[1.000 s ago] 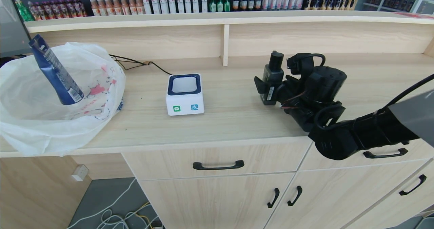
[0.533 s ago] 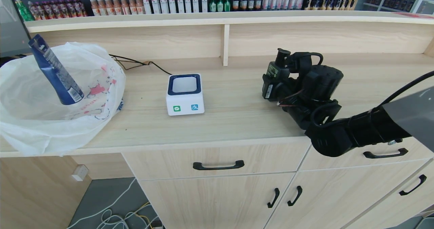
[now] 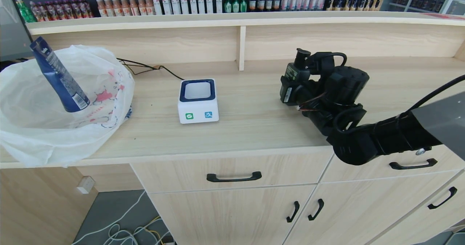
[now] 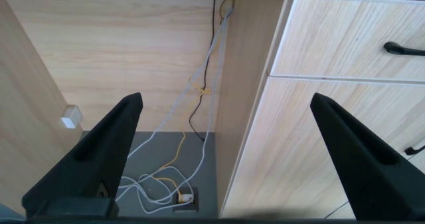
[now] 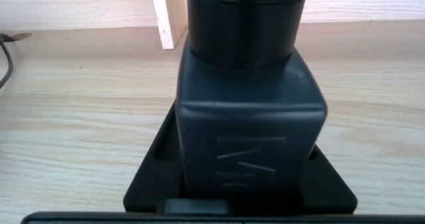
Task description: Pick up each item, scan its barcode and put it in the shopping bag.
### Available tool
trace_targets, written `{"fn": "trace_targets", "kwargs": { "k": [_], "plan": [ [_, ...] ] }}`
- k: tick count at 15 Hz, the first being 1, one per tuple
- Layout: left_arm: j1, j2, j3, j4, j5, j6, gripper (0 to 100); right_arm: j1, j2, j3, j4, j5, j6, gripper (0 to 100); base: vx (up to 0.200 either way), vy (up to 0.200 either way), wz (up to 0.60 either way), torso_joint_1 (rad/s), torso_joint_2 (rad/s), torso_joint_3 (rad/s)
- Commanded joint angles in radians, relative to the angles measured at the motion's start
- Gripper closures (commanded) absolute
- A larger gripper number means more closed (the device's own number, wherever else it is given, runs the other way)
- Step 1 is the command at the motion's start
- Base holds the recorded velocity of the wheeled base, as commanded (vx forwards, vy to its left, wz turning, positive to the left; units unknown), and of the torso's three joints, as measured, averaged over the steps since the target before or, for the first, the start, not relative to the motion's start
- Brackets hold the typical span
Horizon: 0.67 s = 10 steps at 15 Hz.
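The right gripper (image 3: 290, 90) holds a dark bottle (image 3: 293, 76), maybe just above the desk (image 3: 247, 125), right of the white scanner (image 3: 198, 99). The left gripper (image 4: 226, 101) is wide open. A blue tube (image 3: 58, 76) leans in the shopping bag (image 3: 36, 129).

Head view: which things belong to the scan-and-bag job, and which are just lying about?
Job:
dark bottle, held in the right end effector
scanner
shopping bag
blue tube, leaning inside the bag

Lying about:
shelf bottles along the back
floor cables under the counter
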<state>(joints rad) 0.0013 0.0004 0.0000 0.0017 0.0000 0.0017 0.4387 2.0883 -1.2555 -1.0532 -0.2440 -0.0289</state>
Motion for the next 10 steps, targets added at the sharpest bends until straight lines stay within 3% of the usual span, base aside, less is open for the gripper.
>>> {"fn": "trace_targets", "kwargs": {
  "k": [1,10],
  "plan": [
    [0.000,0.000,0.000,0.000,0.000,0.000,0,0.002,-0.022,0.001,0.007,0.002,0.000,100,0.000,0.000,0.00,0.000,0.00,0.000],
    [0.000,0.000,0.000,0.000,0.000,0.000,0,0.028,-0.260,0.056,0.064,0.012,0.000,100,0.000,0.000,0.00,0.000,0.00,0.000]
  ]
}}
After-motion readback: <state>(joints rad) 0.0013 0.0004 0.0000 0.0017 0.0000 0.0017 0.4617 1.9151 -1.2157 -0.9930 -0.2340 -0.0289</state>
